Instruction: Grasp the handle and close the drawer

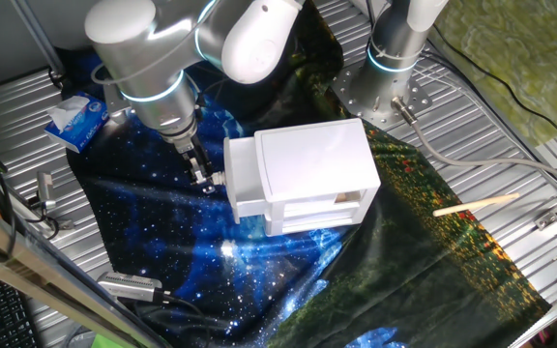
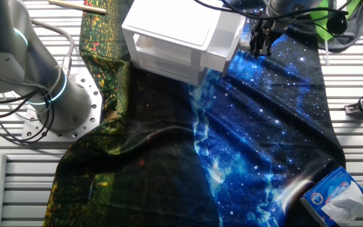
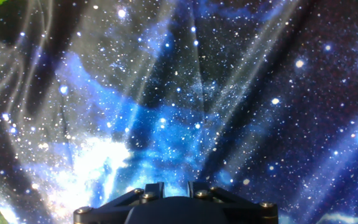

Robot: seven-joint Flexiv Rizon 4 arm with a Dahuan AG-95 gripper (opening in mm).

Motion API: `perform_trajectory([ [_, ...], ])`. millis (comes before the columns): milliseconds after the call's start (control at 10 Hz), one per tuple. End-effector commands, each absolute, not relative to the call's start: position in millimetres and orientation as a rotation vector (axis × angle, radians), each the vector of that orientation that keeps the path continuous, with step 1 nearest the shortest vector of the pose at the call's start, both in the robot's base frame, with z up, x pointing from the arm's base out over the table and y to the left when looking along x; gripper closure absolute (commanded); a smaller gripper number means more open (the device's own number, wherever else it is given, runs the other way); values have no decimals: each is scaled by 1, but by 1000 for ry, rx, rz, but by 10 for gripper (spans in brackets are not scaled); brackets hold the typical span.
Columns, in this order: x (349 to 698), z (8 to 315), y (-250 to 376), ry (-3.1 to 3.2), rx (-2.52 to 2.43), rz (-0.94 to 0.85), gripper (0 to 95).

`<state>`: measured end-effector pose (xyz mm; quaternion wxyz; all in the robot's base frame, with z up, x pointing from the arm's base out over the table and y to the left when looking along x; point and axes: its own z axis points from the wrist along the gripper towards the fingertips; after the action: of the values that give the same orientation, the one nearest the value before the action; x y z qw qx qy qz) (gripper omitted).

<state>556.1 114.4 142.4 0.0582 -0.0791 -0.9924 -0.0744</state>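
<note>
The white cabinet [image 1: 317, 159] stands on the starry cloth. Its drawer [image 1: 242, 184] sticks out a little from the shell on the left side, and in the other fixed view [image 2: 230, 39] on the right side. The handle [image 1: 218, 179], a tiny white knob, juts from the drawer front. My gripper [image 1: 204, 182] points down right at the knob, fingers close together around its tip. It also shows in the other fixed view [image 2: 259, 44]. The hand view shows only the finger bases and cloth; the knob is hidden there.
A blue tissue pack [image 1: 77, 118] lies at the left on the cloth's edge. A wooden stick [image 1: 477, 204] lies to the right. A second arm's base [image 1: 390, 82] stands behind the cabinet. Metal fittings [image 1: 129, 284] lie at the front left.
</note>
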Motion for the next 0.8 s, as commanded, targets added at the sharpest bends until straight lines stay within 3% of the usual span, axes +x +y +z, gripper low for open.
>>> perform_trajectory([
  [100, 555, 142, 114, -3005, -250, -223, 950],
  [800, 547, 138, 117, -3002, -282, -217, 950],
])
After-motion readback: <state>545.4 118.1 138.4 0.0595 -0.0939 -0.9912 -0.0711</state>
